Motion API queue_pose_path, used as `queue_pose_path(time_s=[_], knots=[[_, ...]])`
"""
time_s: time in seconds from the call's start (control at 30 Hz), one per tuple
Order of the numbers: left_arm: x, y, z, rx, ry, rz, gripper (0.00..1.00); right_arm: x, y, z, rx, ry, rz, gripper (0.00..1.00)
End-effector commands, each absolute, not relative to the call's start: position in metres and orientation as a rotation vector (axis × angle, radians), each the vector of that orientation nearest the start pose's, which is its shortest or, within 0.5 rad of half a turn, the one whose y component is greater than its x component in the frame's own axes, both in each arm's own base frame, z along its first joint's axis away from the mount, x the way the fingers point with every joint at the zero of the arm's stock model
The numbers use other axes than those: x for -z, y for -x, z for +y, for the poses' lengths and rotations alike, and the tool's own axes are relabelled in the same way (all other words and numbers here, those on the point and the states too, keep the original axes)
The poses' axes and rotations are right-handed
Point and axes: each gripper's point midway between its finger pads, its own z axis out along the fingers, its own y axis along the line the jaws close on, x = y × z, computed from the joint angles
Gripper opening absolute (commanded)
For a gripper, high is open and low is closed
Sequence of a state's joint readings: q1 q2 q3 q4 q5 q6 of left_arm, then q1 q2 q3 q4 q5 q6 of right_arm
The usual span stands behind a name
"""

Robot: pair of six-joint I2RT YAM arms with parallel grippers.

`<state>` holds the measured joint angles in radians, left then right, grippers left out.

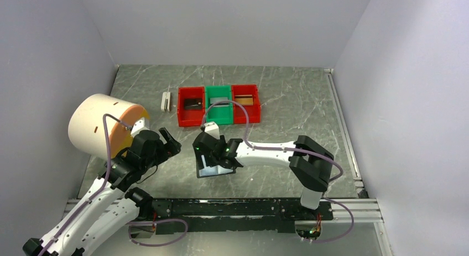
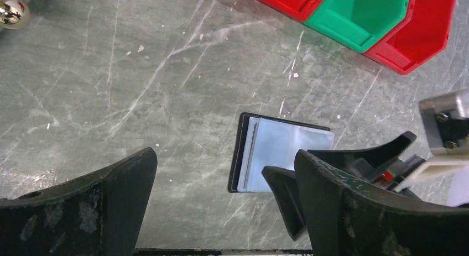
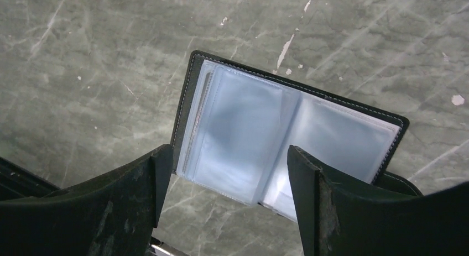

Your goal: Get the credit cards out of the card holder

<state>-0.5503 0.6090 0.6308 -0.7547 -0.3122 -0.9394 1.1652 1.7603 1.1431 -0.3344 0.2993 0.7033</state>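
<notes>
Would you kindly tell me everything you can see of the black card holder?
The card holder is a black leather-look bifold with pale stitching along its edge, lying open and flat on the grey marbled table. Its inside faces up: glossy bluish-grey clear sleeves, with no card showing in them. The right gripper hangs open above it; whether its fingers touch it cannot be told.

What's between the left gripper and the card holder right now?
Nothing but bare table between left gripper and card holder, seen in the top view.
</notes>
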Motion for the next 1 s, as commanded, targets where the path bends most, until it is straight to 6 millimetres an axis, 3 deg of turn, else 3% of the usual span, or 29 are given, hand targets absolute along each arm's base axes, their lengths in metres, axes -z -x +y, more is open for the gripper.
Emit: queue_pose_path(time_s=[0.0, 0.2, 0.4, 0.63, 0.77, 0.97], knots=[[-0.150, -0.198, -0.088, 0.407, 0.624, 2.187, 1.00, -0.043, -0.193, 0.377, -0.316, 0.463, 2.496, 0.79], [-0.152, -0.197, -0.088, 0.414, 0.624, 2.183, 1.00, -0.025, -0.194, 0.367, -0.208, 0.450, 2.514, 0.78], [-0.152, -0.197, -0.089, 0.419, 0.621, 2.184, 1.00, -0.015, -0.189, 0.371, -0.206, 0.481, 2.533, 0.77], [-0.151, -0.197, -0.088, 0.419, 0.624, 2.183, 1.00, -0.025, -0.187, 0.377, -0.231, 0.476, 2.521, 0.79], [-0.152, -0.197, -0.088, 0.415, 0.628, 2.180, 1.00, -0.043, -0.189, 0.381, -0.266, 0.469, 2.484, 0.79], [-0.150, -0.197, -0.089, 0.422, 0.626, 2.185, 1.00, -0.013, -0.184, 0.379, -0.200, 0.500, 2.547, 0.76]])
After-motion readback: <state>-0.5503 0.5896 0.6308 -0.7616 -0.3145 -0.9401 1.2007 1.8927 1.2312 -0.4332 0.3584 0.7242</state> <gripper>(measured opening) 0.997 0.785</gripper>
